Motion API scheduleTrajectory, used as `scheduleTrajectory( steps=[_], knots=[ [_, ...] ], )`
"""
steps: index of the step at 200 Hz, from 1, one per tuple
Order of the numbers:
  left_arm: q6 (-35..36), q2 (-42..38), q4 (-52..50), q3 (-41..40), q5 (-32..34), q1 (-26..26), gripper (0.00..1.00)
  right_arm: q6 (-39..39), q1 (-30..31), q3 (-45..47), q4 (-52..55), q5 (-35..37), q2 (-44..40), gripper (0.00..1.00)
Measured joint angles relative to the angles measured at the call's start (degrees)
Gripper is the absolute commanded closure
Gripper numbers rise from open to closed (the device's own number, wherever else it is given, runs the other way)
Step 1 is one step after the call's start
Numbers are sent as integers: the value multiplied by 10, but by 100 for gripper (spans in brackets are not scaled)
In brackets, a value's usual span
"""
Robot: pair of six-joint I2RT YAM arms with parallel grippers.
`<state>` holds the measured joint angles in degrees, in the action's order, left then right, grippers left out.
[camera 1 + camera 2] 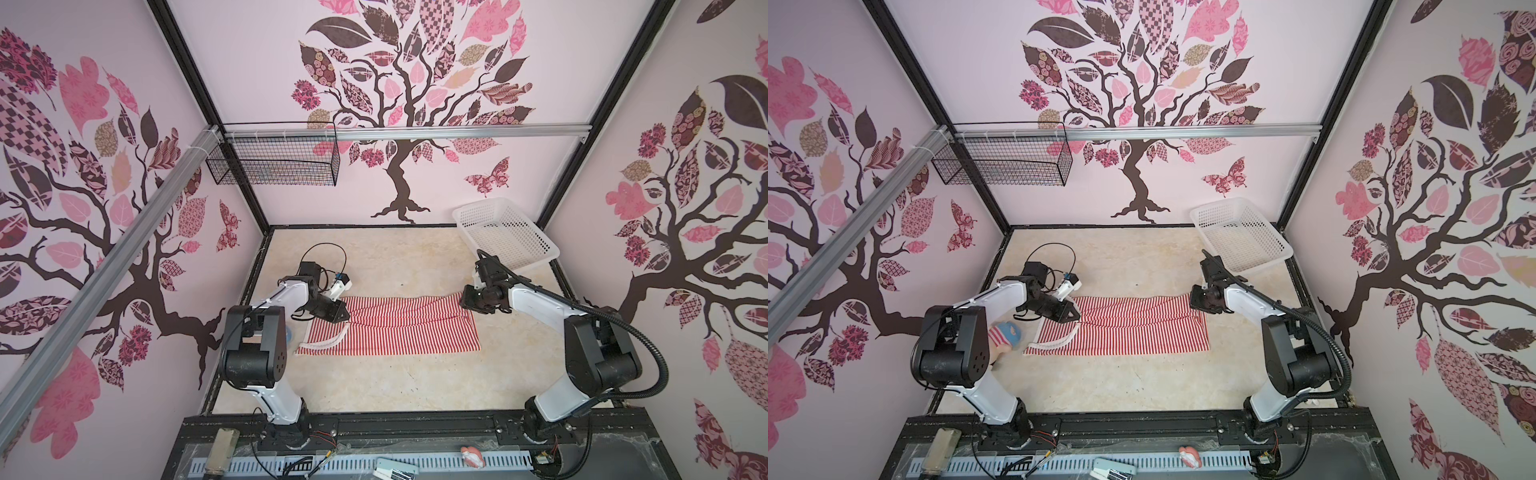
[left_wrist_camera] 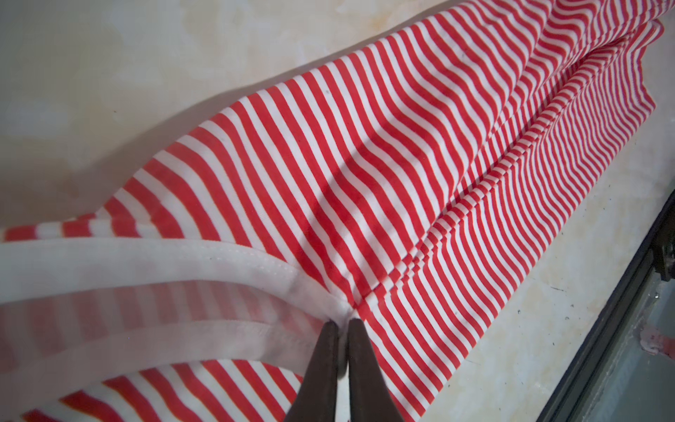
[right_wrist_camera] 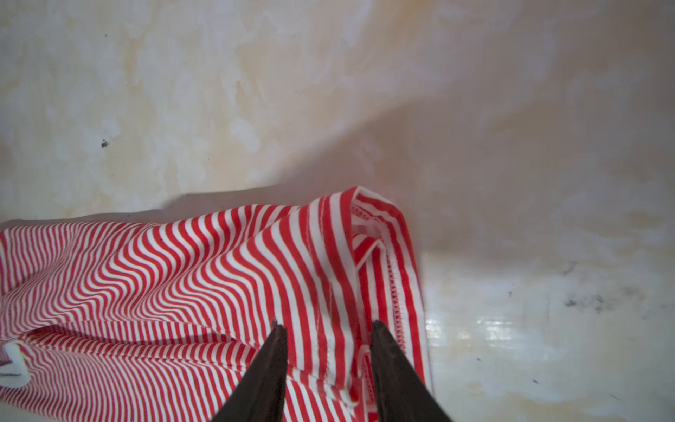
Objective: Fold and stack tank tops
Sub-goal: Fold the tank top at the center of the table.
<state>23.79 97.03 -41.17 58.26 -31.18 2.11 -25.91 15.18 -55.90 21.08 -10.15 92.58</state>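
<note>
One red-and-white striped tank top (image 1: 395, 328) (image 1: 1125, 328) lies on the table as a long folded strip, with its white trim (image 1: 328, 340) at the left end. My left gripper (image 1: 343, 316) (image 1: 1075, 316) is at that end. In the left wrist view its jaws (image 2: 341, 321) are pinched on the white trim of the tank top (image 2: 365, 164). My right gripper (image 1: 463, 301) (image 1: 1192, 301) hovers at the far right hem corner. In the right wrist view it (image 3: 327, 327) stands open, and the bunched hem of the tank top (image 3: 182, 263) lies loose between and below the fingers.
A white perforated basket (image 1: 482, 204) sits at the back right corner. A black wire basket (image 1: 274, 160) hangs on the back rail. A small toy with a blue cap (image 1: 1005, 334) lies beside the left arm. Bare table lies in front of and behind the top.
</note>
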Motion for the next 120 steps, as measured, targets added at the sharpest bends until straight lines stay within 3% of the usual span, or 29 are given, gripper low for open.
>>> scheduleTrajectory(
  steps=[25,60,120],
  knots=[
    [0,-13,0,-9,-2,0,88,-6,0,0,-12,-24,24,67],
    [-2,-24,1,-10,-4,0,88,-15,0,-2,-12,-42,39,85],
    [-26,-24,14,-10,-10,0,90,-12,0,-97,8,-45,38,90]
  ],
)
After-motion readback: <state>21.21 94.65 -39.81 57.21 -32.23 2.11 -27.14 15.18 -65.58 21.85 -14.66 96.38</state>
